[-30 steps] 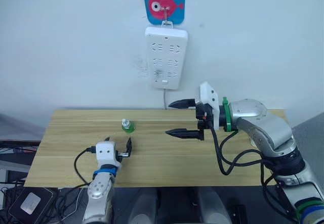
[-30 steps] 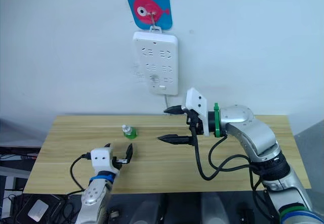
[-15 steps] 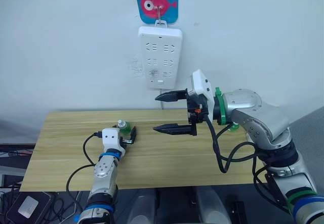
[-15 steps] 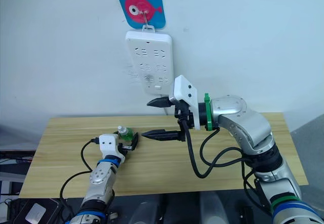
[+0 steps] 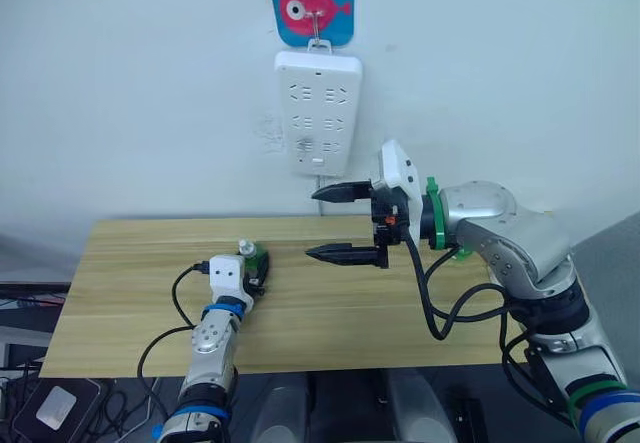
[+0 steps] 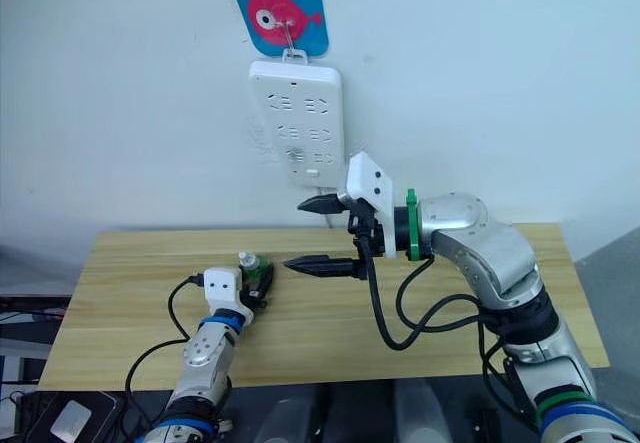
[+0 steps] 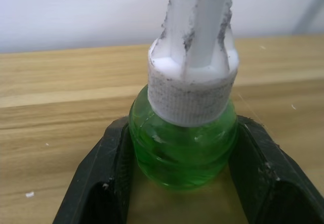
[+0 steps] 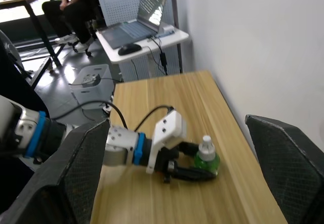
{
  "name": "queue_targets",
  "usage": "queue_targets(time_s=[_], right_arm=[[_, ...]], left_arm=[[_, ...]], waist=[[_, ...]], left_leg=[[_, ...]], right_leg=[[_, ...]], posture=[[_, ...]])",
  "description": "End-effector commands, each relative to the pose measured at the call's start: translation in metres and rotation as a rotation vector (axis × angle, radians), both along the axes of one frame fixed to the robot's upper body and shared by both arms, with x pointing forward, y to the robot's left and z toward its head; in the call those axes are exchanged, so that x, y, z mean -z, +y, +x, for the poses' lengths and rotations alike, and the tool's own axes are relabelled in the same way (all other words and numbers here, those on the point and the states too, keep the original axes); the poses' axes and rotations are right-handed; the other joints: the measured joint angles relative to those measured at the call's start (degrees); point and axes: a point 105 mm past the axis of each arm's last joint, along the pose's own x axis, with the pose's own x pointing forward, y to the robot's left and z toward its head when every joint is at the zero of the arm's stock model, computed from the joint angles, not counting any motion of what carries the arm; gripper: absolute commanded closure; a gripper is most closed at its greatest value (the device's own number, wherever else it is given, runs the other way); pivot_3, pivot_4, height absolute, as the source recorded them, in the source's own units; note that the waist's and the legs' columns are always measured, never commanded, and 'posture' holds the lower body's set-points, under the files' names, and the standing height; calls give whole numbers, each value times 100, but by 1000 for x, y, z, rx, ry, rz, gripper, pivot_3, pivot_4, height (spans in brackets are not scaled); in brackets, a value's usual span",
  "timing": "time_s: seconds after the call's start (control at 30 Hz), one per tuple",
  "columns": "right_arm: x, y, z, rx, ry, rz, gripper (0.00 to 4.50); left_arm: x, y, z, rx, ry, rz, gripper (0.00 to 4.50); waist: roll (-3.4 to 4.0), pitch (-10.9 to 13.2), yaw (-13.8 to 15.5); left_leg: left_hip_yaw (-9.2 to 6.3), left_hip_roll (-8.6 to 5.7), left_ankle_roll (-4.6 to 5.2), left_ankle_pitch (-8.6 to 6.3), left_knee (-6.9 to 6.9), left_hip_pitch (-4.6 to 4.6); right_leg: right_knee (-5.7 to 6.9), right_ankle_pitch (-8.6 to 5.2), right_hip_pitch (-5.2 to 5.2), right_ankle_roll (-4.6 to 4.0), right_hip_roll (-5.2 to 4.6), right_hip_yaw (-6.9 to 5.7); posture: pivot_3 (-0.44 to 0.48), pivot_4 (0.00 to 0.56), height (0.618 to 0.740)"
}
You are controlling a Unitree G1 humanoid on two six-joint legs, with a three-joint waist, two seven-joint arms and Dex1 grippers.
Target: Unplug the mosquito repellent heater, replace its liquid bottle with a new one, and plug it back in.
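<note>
Risk sits with the left gripper (image 7: 182, 183): its fingers flank the green liquid bottle (image 7: 183, 143) on the table (image 5: 140, 263), seemingly touching, and an uneven squeeze could tip it. At three o'clock, the right gripper (image 5: 335, 223) hovers wide open, empty.

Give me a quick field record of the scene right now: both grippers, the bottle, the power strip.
left gripper: fingers either side of the green liquid bottle, touching or nearly so
green liquid bottle: upright on the wooden table, white cap on
right gripper: open, holding nothing, raised above the table below the power strip
power strip: white, hanging on the wall from a hook on a blue fish plaque
</note>
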Motion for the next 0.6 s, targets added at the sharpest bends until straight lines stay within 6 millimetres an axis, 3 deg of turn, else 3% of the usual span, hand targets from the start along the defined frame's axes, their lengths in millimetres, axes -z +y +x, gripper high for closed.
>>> queue_targets(time_s=[0.03, 0.13, 0.27, 0.37, 0.47, 0.6], right_arm=[[9, -17, 1, 35, -53, -39, 0], [21, -36, 2, 57, -45, -78, 0], [21, -38, 6, 77, -50, -63, 0], [16, -37, 8, 89, -52, -37, 0], [8, -33, 9, 104, -54, 1, 0], [-6, -26, 4, 103, -11, 71, 0]], left_arm=[[-52, -35, 6, 256, -120, 118, 2258], [-95, -76, -14, 657, -113, 156, 2258], [-122, -100, -49, 1071, -4, 200, 2258], [-142, -110, -53, 1202, 24, 185, 2258], [-149, -115, -52, 1294, 31, 239, 2258], [-157, -116, -35, 1310, 4, 270, 2258]], waist=[[-5, 16, 26], [-6, 18, 21], [1, 15, -46], [1, 15, -49], [0, 14, -38], [0, 13, -43]], left_leg=[[-4, -1, -5, 3, 1, -6], [-4, -1, -8, 5, 1, -10], [9, 1, -9, 5, -11, -1], [16, 5, -9, 5, -14, 4], [10, 4, -11, 7, -11, 0], [13, 3, -14, 8, -2, -6]], right_leg=[[-2, 0, -1, 0, -1, 0], [1, 0, -5, 0, -2, 3], [-1, 0, -5, 1, 0, 1], [2, 0, -5, 1, 6, 3], [1, 0, -5, 1, 8, -4], [-1, 0, -12, 0, 8, -2]], posture=[[19, 329, 740], [25, 314, 740], [9, 276, 740], [-3, 271, 740], [-39, 257, 740], [-78, 245, 740]])
